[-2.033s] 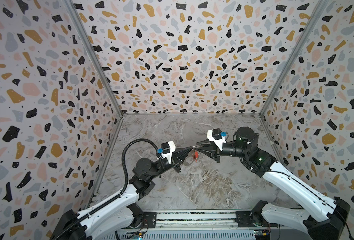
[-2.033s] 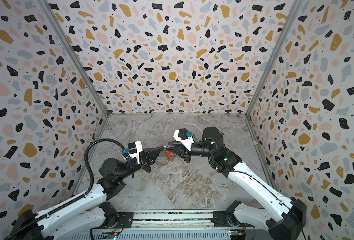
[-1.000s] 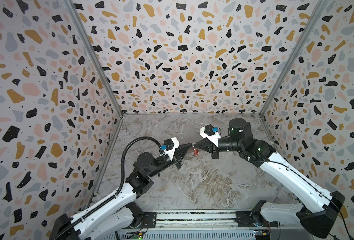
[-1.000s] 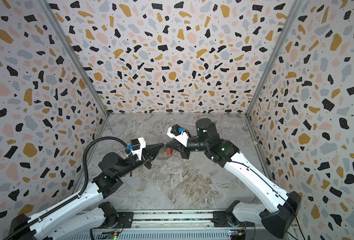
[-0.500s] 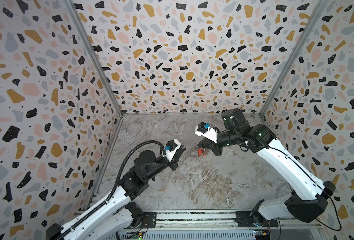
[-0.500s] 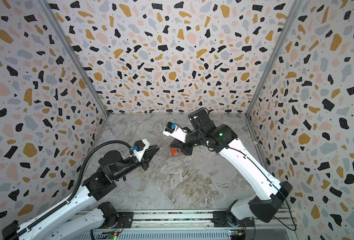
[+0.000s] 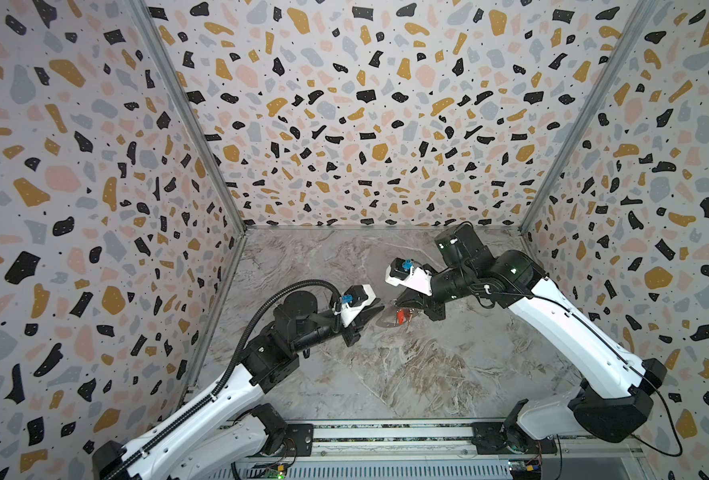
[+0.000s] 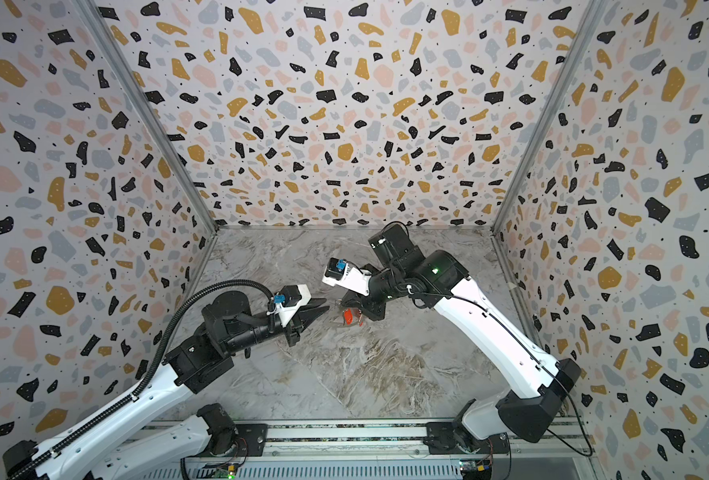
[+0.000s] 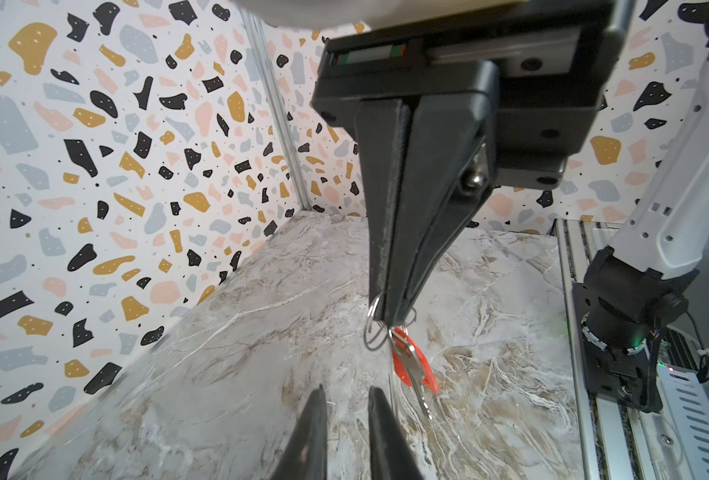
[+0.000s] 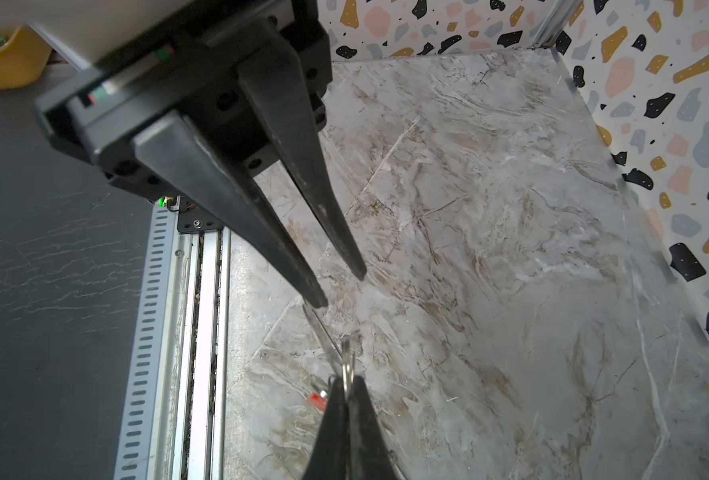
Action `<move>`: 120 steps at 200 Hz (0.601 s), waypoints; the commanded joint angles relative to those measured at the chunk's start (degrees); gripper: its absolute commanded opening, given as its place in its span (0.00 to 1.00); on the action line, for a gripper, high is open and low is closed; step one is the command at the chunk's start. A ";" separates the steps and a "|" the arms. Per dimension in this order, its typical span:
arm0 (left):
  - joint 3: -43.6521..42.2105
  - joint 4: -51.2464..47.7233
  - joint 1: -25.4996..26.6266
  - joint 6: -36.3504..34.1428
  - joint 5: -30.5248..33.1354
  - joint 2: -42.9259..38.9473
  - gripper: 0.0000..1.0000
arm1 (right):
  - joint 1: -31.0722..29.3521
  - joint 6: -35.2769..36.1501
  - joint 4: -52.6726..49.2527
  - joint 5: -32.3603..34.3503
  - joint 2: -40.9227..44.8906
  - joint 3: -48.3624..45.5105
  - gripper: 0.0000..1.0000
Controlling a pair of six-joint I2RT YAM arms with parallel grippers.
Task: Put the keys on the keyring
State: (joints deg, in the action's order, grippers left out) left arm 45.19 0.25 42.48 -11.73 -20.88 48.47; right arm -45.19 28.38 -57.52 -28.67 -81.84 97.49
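We count two keys [image 9: 412,368], small and silvery, each with a red-orange oblong tag [image 9: 398,357]. They hang above the marbled bench [image 9: 261,332] from thin wire rings [image 9: 374,332]. The right pincer [image 9: 390,316] is closed tight on those rings. There is one keyring [image 10: 323,331], a dull-grey flat loop seen edge-on. It juts from that same grip toward the left pincer [image 10: 342,289], whose jaws stand slightly apart and hold nothing. The loop's far end lies just beside one of them.
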 commanded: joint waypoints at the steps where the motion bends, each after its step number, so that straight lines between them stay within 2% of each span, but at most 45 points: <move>1: 1.12 1.94 0.06 -1.30 -2.89 -1.27 0.21 | -0.73 1.02 -1.04 -0.69 0.46 1.61 0.00; 45: 2.48 2.73 0.05 -1.63 -6.97 -0.04 0.24 | -1.37 1.48 -1.02 -1.08 0.23 1.34 0.00; 120: 4.41 3.70 0.06 -1.44 -9.18 3.76 0.26 | -2.19 2.29 -0.77 -2.01 0.36 0.89 0.00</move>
State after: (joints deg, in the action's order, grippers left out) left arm 47.07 1.45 42.48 -12.88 -28.47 51.35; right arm -47.03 29.89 -58.08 -29.02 -82.15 97.49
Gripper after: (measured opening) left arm 0.263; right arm 0.044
